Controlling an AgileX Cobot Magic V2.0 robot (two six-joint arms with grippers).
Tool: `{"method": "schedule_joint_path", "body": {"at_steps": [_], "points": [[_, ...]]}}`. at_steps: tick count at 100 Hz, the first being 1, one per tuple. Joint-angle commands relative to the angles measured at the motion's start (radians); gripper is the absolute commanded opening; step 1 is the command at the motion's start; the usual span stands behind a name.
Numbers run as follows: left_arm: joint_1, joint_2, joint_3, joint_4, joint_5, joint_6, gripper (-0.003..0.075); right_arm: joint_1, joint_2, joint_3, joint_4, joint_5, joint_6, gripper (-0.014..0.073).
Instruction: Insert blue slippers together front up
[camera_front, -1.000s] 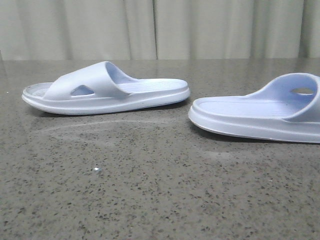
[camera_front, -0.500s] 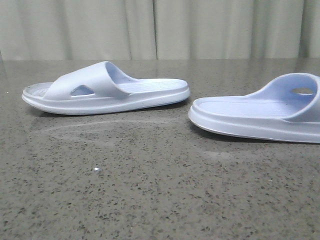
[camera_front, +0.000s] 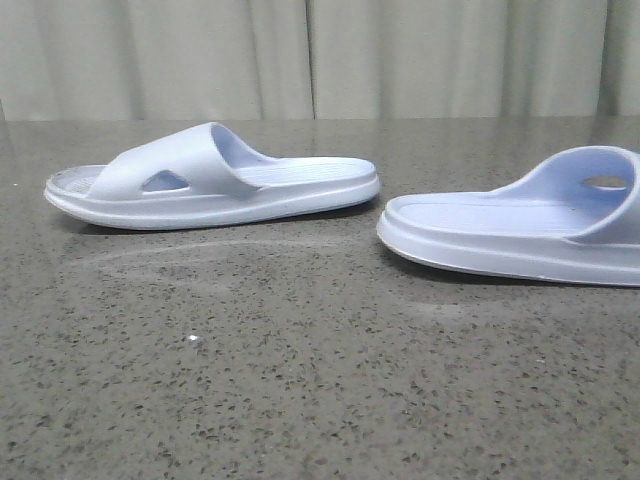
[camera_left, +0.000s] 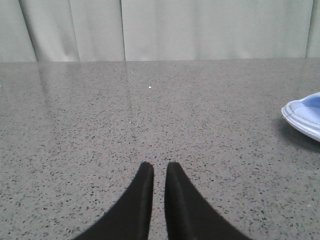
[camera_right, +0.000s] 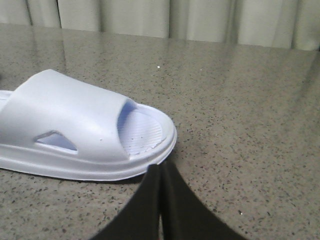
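**Mia:** Left hand (camera_left: 159, 167) first. What is it doing?

**Ben:** Its two black fingers (camera_left: 142, 195) are almost together, with only a thin gap, and they hold nothing. It hangs over bare grey worktop (camera_left: 100, 125), with lots of open room around it. Off to one side, the tip of one blue slipper (camera_left: 304, 115) peeks in at the edge of the picture.

**Mia:** And the right hand (camera_right: 161, 167)?

**Ben:** Its fingers are pressed together, holding nothing too. The tips sit just beside the toe end of the other slipper (camera_right: 75, 130), very close to its sole. I cannot tell if they touch.

**Mia:** Where are the slippers on the worktop?

**Ben:** From the front, the left slipper (camera_front: 210, 180) lies flat, farther back. The right slipper (camera_front: 520, 225) lies flat too and runs off the right edge. They sit near each other, heel to heel, not touching. A pale curtain (camera_front: 320, 55) hangs behind.

**Mia:** Is anything in the way?

**Ben:** Only a tiny white speck (camera_front: 192, 340) in front.

**Mia:** Has anything moved since a second ago?

**Ben:** No, both slippers lie just as before.
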Motion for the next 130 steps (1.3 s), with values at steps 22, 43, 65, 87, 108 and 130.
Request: {"method": "schedule_joint_path", "body": {"at_steps": [22,43,65,87,108,130], "points": [[0.003,-0.030,0.010,-0.008,-0.087,-0.010,0.0015,-0.006,-0.020,0.021,-0.014,-0.076,-0.007,-0.0089],[0.003,-0.030,0.010,-0.008,-0.087,-0.010,0.0015,-0.006,-0.020,0.021,-0.014,-0.111,-0.007,-0.0089],[0.003,-0.030,0.010,-0.008,-0.089,-0.010,0.0015,-0.006,-0.020,0.021,-0.014,-0.180,-0.007,-0.0089],[0.003,-0.030,0.010,-0.069,-0.118,-0.010,0.0015,-0.006,-0.020,0.021,0.123,-0.222,-0.007,-0.0089],[0.003,-0.030,0.010,-0.170,-0.188,-0.010,0.0015,-0.006,-0.020,0.021,0.263,-0.255,-0.007,-0.0089],[0.003,-0.030,0.010,-0.292,-0.213,-0.010,0.0015,-0.006,-0.020,0.021,0.364,-0.269,-0.007,-0.0089]]}}
